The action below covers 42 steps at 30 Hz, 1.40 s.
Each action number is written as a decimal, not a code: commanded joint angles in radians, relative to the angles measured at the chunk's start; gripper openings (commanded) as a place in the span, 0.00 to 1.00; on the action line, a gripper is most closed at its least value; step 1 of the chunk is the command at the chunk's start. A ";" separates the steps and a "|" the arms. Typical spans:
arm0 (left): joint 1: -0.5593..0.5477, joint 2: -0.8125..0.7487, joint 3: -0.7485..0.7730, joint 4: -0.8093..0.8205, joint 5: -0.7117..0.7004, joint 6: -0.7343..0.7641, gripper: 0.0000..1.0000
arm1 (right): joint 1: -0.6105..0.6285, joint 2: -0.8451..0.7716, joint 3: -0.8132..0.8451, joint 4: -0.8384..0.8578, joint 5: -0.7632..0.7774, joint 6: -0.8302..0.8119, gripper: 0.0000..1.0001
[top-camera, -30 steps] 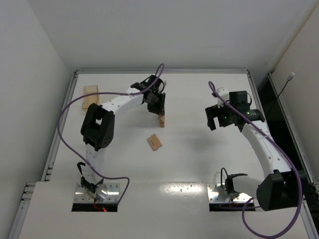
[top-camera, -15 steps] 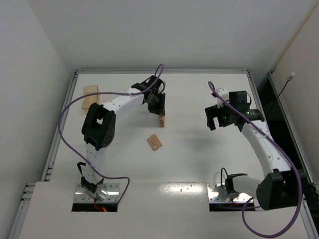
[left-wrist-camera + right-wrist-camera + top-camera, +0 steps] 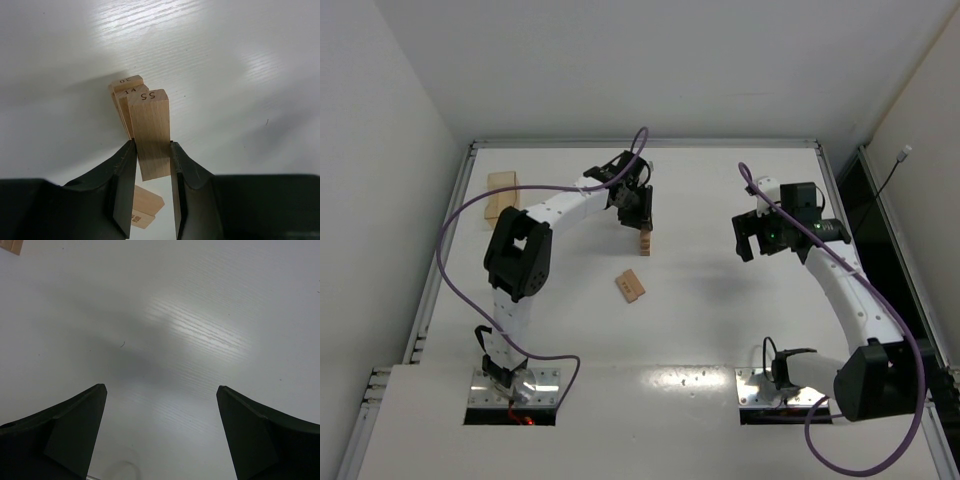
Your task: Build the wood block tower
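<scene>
The wood block tower (image 3: pixel 644 241) stood just a few bars high, mid-tabletop (image 3: pixel 720 300), so early days, with two loose blocks (image 3: pixel 630 286) lying near it, unplaced. Left jaws pinched block 55 (image 3: pixel 151 135) right atop the stack, seated or not I couldn't tell; right jaws gaped wide, empty, well apart

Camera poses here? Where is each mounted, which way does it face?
Top external: above, behind the bases, looking down on the table; both arms show.
Left wrist: wrist-mounted, looks down the left gripper, shut on a block over the wood block tower.
Right wrist: wrist-mounted, faces the table past the open right gripper.
Shared: top and left wrist both show the tower.
</scene>
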<state>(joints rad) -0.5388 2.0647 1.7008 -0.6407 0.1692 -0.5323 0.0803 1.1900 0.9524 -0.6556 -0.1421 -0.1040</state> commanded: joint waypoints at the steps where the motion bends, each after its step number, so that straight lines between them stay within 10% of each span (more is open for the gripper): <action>1: 0.007 0.008 0.019 0.022 0.015 -0.011 0.22 | -0.005 0.008 0.023 0.028 -0.019 0.012 0.90; 15: 0.007 0.008 0.000 0.022 0.015 -0.011 0.21 | -0.005 0.017 0.032 0.028 -0.019 0.012 0.90; 27: 0.007 0.008 -0.029 0.022 0.015 -0.011 0.39 | -0.005 0.026 0.032 0.028 -0.019 0.012 0.90; 36: 0.007 -0.032 -0.038 0.050 0.033 -0.011 0.73 | -0.005 0.026 0.032 0.028 -0.019 0.012 0.90; 42: -0.003 -0.072 -0.058 0.059 0.023 0.000 0.73 | -0.005 0.017 0.023 0.028 -0.028 0.012 0.90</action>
<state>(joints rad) -0.5392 2.0586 1.6577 -0.6128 0.1833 -0.5350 0.0803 1.2144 0.9524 -0.6559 -0.1429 -0.1040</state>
